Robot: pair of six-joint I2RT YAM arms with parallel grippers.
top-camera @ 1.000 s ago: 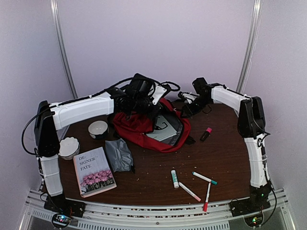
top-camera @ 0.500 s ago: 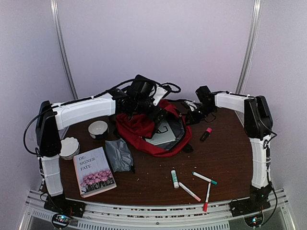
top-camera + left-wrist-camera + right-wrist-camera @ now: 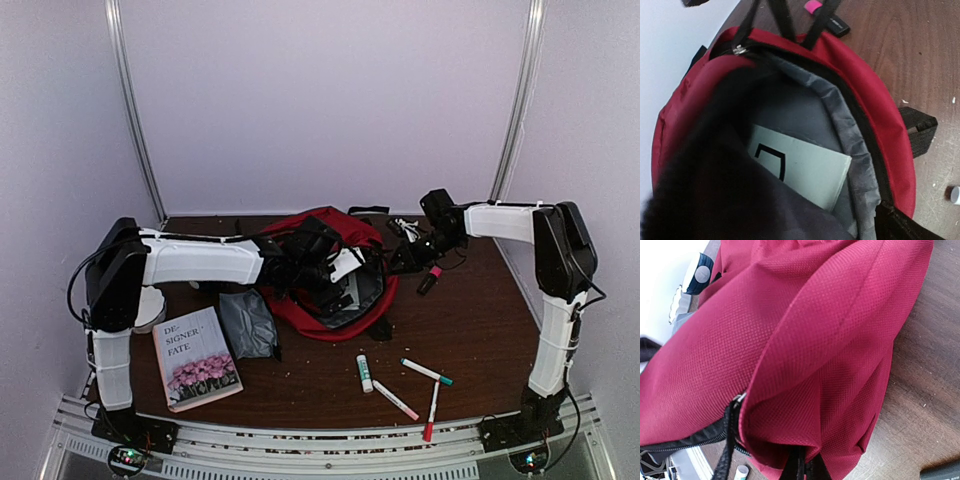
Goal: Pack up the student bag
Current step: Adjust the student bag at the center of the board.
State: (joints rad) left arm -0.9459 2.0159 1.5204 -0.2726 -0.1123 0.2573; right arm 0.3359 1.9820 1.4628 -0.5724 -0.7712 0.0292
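The student bag (image 3: 318,225), red with grey lining, lies open in the middle of the table. My left gripper (image 3: 335,268) hovers over its mouth with the jaws open and nothing between them. The left wrist view looks into the bag (image 3: 875,85), where a pale notebook (image 3: 805,165) with a black mark lies against the lining. My right gripper (image 3: 403,260) is at the bag's right edge. In the right wrist view the right gripper (image 3: 805,467) is shut on a pinch of the bag (image 3: 815,330) by its black strap.
A pink-capped highlighter (image 3: 430,279) lies right of the bag. A grey pouch (image 3: 247,322) and a flowered book (image 3: 195,357) lie front left. A glue stick (image 3: 364,373) and three markers (image 3: 396,400) lie front centre. A white round container (image 3: 150,305) sits under my left arm.
My left gripper let go of the bag's flap, opened, and dropped lower over the opening. My right gripper shut on the bag's right edge and drew it slightly toward the front.
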